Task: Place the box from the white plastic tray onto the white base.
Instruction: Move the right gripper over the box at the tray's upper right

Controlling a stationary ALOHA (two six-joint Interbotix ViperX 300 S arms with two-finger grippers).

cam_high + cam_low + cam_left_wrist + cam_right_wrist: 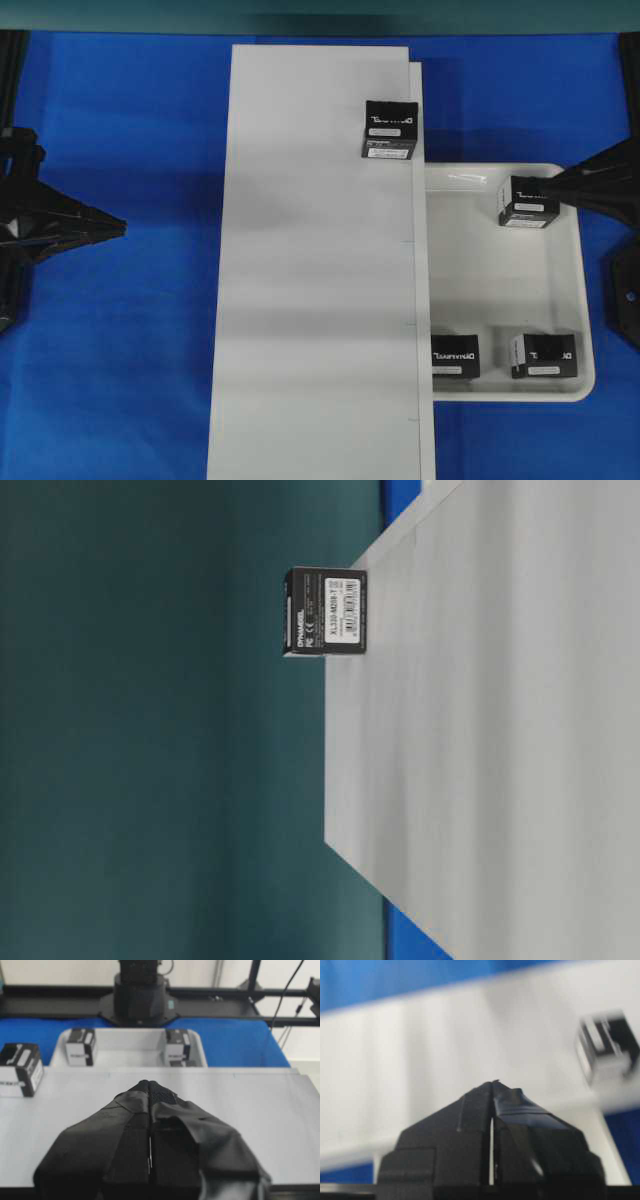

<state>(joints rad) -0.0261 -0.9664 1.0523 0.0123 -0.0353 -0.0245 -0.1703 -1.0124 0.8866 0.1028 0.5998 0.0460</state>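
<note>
The long white base (320, 260) runs down the middle. One black box (390, 130) stands on its far right edge; it also shows in the table-level view as the box (325, 610) and as the box (20, 1069). The white plastic tray (490, 290) lies right of the base and holds three boxes: a far box (528, 202), a near-left box (455, 355) and a near-right box (545, 355). My right gripper (553, 188) is shut and empty, its tip over the far box's right edge. My left gripper (120, 228) is shut and empty, left of the base.
Blue cloth (120, 380) covers the table around the base and tray. The right wrist view is blurred; it shows the shut right gripper (492, 1084) over the white base (420, 1060) and a box (607, 1050) at the right.
</note>
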